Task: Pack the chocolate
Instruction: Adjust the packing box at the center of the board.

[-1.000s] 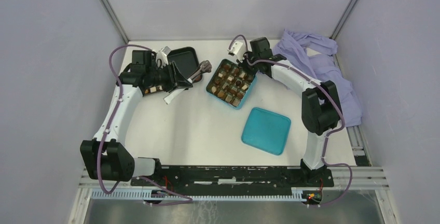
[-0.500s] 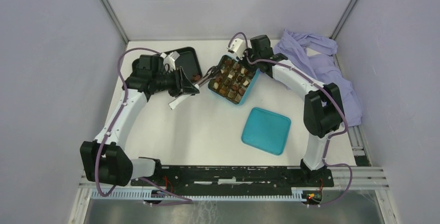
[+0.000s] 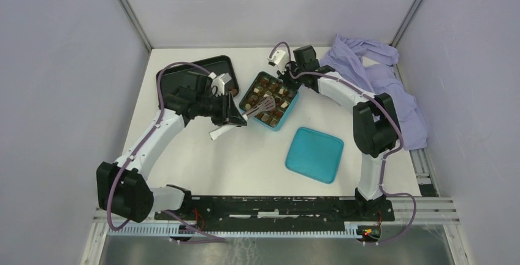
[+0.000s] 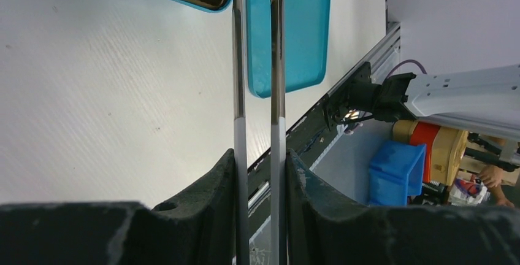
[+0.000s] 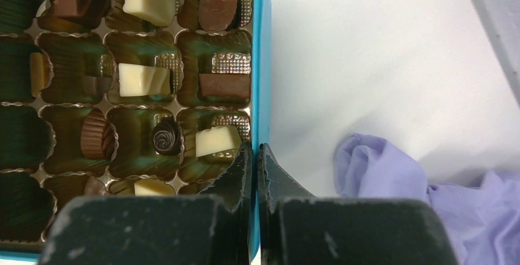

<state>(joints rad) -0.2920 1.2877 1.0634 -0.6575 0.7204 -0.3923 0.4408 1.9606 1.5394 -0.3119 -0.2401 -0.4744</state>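
The teal square box [image 3: 276, 126] sits at the table's back middle, its brown grid insert holding several chocolate pieces [image 3: 270, 89], dark, tan and cream. My left gripper [image 3: 240, 116] is shut on metal tongs [image 3: 262, 103], whose tips reach over the box's middle. In the left wrist view the gripper [image 4: 259, 162] clamps both tong arms [image 4: 239, 62]; the tips run out of view, so I cannot tell if they hold a piece. My right gripper [image 3: 293, 72] is shut on the box's far right wall; the right wrist view shows it [image 5: 254, 152] pinching the teal wall [image 5: 260, 62] beside a white piece [image 5: 147, 0].
The black tray [image 3: 208, 64] lies at the back left, mostly under my left arm. The teal lid [image 3: 314, 154] lies flat in front of the box. A purple cloth [image 3: 380, 75] is heaped at the back right, also in the right wrist view [image 5: 380, 173].
My left arm has swung right from the black tray, carrying the tongs until their tips are over the box. The box, held by my right gripper, has shifted slightly left.
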